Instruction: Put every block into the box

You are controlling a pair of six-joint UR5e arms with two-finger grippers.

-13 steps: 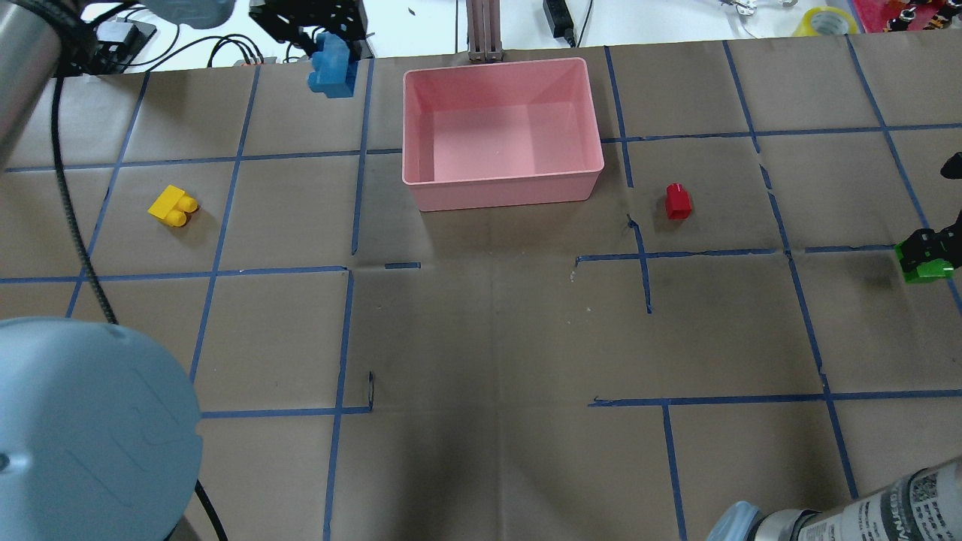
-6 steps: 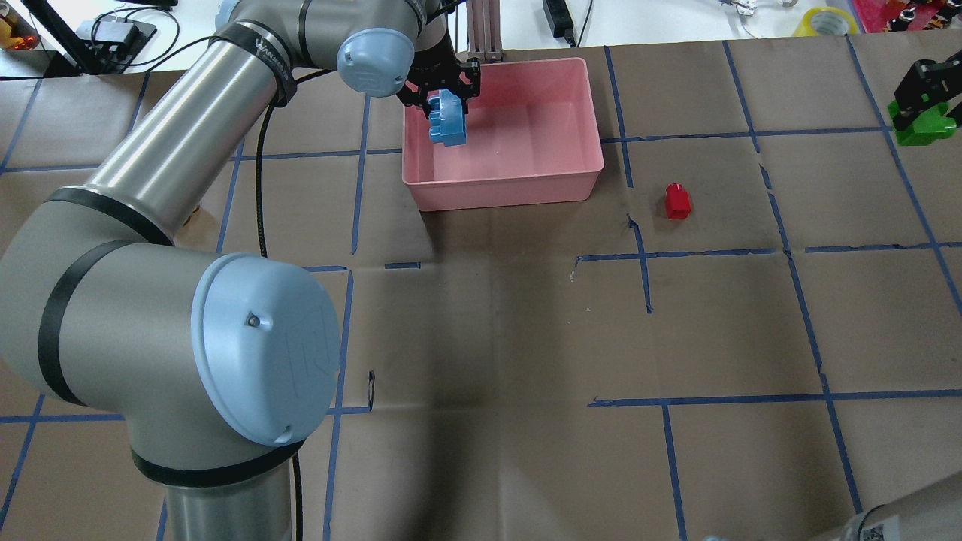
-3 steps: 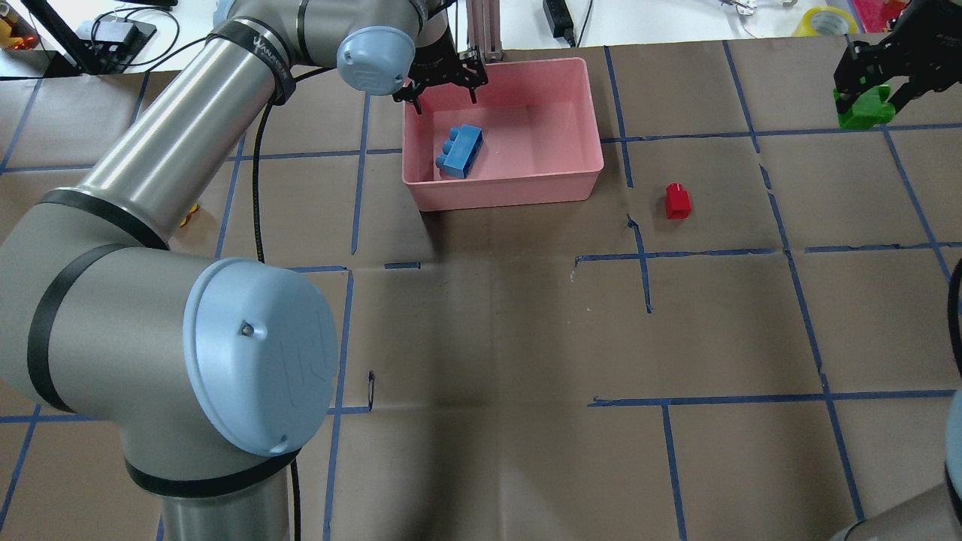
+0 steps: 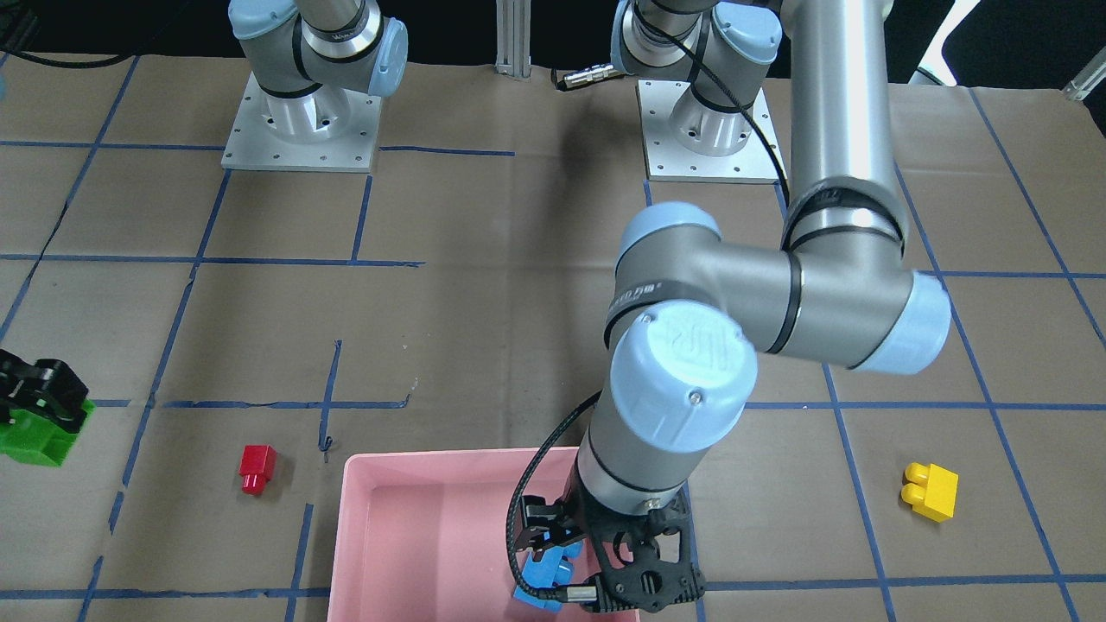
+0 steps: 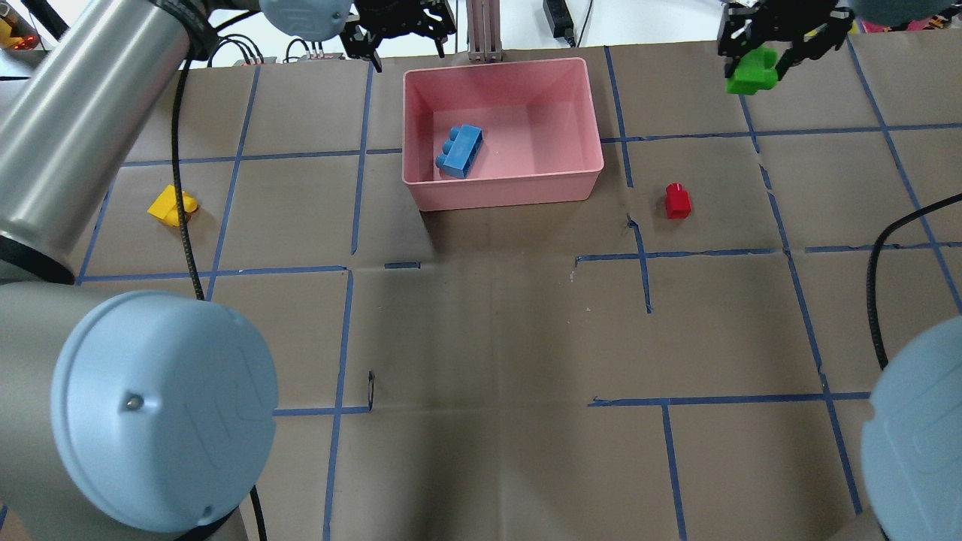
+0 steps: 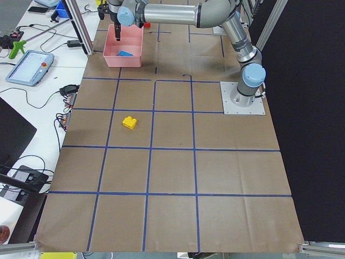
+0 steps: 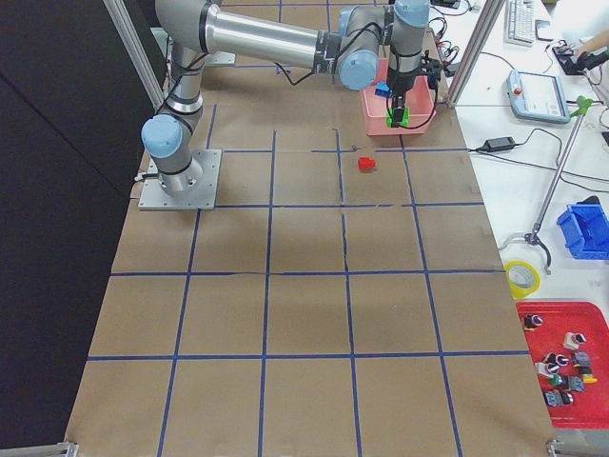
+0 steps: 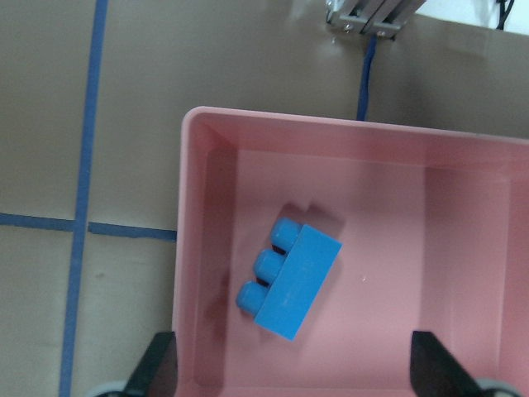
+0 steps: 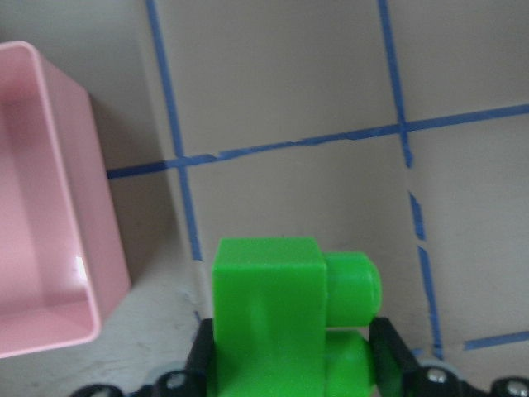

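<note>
**Left arm.** We find the left arm (image 5: 75, 120) stretched far across the table, which is covered in brown paper (image 5: 496, 338) marked with blue tape lines (image 5: 342, 338). Its wrist points straight down. The left gripper (image 5: 406, 52) hangs raised above the left half of the large shallow pink plastic box (image 5: 511, 191). Its jaws are spread wide and carry nothing. In the wrist view both fingertips (image 8: 157, 368) show at the lower edge, well apart.

**Blue brick.** The long blue studded plastic brick (image 8: 289, 281) lies on its side on the box floor. It sits diagonally, with its three studs facing the box's left wall and stopping just short of it. It is below the spread fingertips and between them, touching neither.

**Right arm.** We see the right arm (image 7: 262, 40) reaching out along the table, wrist down. The right gripper (image 5: 755, 60) is clamped on the green studded plastic brick (image 9: 281, 322), one finger on each side and the studs pointing sideways. The brick hangs clear of the paper, outside the box and near its right wall.

**Remaining bricks.** The small red studded plastic brick (image 5: 677, 201) sits on the paper to the right of the box, near its front corner. The yellow studded plastic brick (image 5: 171, 207) lies on the paper well to the left of the box. Both are well apart from either gripper.
</note>
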